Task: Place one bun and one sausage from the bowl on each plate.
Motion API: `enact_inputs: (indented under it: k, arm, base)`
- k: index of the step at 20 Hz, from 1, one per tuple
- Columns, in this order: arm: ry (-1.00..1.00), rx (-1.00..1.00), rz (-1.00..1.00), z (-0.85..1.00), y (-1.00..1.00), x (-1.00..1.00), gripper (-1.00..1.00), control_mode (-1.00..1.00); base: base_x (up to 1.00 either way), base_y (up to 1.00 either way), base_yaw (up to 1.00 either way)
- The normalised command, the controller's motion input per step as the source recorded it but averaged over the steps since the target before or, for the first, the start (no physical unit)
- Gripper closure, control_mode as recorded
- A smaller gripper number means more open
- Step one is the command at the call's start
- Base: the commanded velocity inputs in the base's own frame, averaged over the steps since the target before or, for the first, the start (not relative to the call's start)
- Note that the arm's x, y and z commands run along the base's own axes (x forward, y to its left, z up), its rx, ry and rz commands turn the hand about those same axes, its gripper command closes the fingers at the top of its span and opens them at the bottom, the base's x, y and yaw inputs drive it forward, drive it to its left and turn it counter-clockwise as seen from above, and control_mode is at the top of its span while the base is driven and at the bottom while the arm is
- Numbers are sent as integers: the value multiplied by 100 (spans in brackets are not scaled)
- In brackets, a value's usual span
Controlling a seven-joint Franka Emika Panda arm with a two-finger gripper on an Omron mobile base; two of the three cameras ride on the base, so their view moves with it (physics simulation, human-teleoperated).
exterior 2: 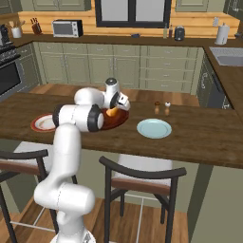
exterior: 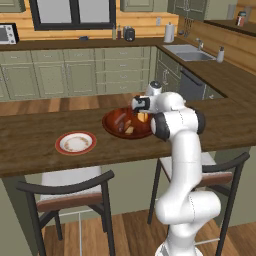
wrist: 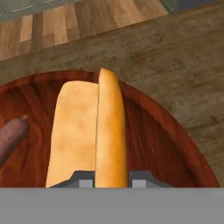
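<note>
Kitchen island counter, bun pick from the bowl.
White red-rimmed plate waits left; in the bowl the gripper is clamped on the yellow-orange bun: lift straight up, along with its tan half; teal plate lies right.

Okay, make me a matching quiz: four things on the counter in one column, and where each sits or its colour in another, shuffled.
Things:
1. orange bun
2. teal plate
3. red-rimmed plate
4. sausage

Descriptions:
A. bare, right of the bowl
B. between the gripper fingers
C. bare, left of the bowl
D. dark, lying in the bowl

Pairs: 1-B, 2-A, 3-C, 4-D
</note>
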Motion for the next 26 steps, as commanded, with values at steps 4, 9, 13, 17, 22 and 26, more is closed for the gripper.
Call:
enact_inputs:
  k: [4, 9, 13, 17, 22, 26]
  arm:
    - [-23, -3, -36, 77, 0, -46, 100, -100]
    - [-13, -8, -83, 41, 0, -20, 100, -100]
    - [-12, -4, -83, 51, 0, -24, 100, -100]
    - [-16, 18, -46, 70, -29, -57, 100, -100]
    - [-2, 52, -25, 35, -96, -40, 100, -100]
    - [-6, 32, -7, 8, -66, -33, 100, -100]
  base:
    - [0, 0, 0]
    - [0, 0, 0]
    - [0, 0, 0]
    - [0, 0, 0]
    - [0, 0, 0]
    - [0, 0, 0]
